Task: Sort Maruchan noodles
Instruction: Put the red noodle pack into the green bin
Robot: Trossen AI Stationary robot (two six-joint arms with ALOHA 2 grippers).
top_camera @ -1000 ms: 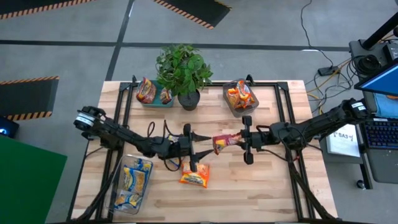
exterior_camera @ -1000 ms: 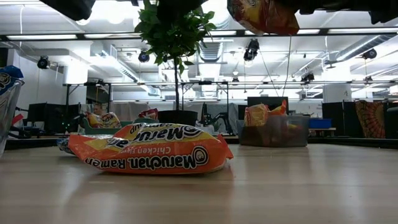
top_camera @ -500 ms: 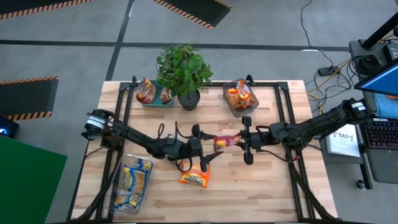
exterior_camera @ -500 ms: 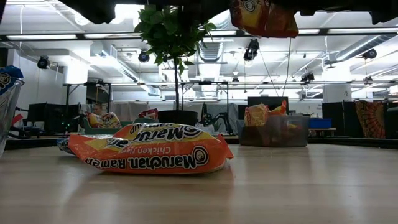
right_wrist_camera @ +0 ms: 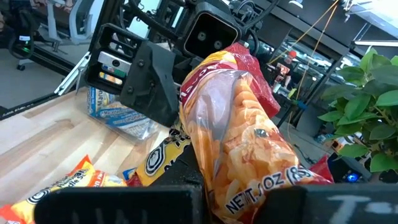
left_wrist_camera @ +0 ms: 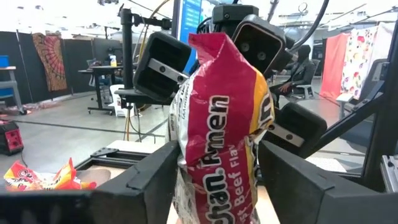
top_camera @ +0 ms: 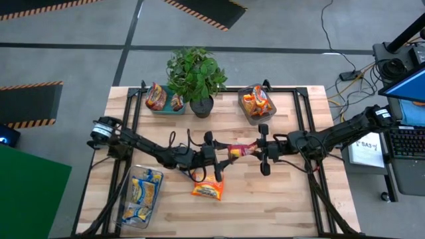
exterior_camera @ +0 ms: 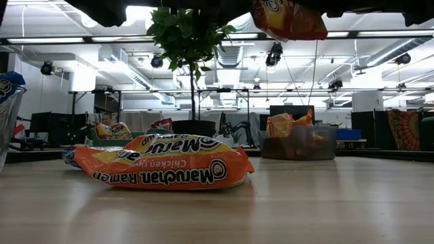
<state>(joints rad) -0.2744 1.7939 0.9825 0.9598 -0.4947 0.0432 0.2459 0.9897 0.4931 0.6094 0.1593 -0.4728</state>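
On the wooden table [top_camera: 279, 199], above its middle, a red beef ramen packet [top_camera: 236, 151] hangs in the air between the two arms. The right gripper [top_camera: 257, 150] is clamped tight on one end; the left gripper [top_camera: 222, 154] has its fingers [left_wrist_camera: 155, 180] either side of the other end, though whether they press it cannot be told. An orange packet [top_camera: 208, 190] lies just below. A potted plant [top_camera: 196, 76] stands at the far edge.

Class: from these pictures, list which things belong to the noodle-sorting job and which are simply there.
Job: red ramen packet held between left gripper and right gripper; orange packet and blue-and-yellow packet on table; three bins of packets.
Simply there: potted plant, keyboard.
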